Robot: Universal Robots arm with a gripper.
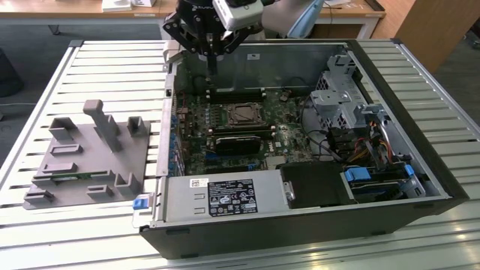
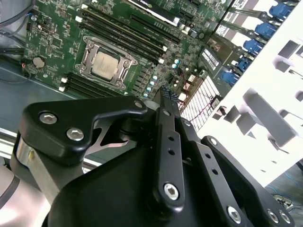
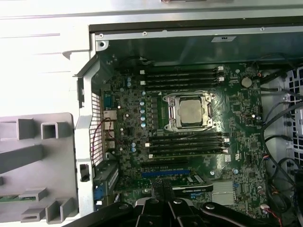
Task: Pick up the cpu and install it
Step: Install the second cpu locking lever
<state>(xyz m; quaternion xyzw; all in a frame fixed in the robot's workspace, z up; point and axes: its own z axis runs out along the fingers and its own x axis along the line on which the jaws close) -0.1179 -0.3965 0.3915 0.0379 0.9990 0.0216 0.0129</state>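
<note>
1. Gripper (image 1: 211, 72) hangs over the open computer case (image 1: 439, 185) near its back wall; in the second wrist view the fingers (image 2: 166, 101) are pressed together, nothing between them.
2. The cpu (image 3: 190, 111) lies flat inside its socket frame (image 3: 170, 113) on the motherboard (image 3: 236, 156), well apart from the gripper; it looks already seated.
3. Judgement: keep the closed fingers clear of the memory slots (image 3: 182, 78) beside the socket.
4. The exterior view adds the grey parts holder (image 1: 82, 163) on the slatted table (image 1: 112, 67), at the exterior view's left.
</note>
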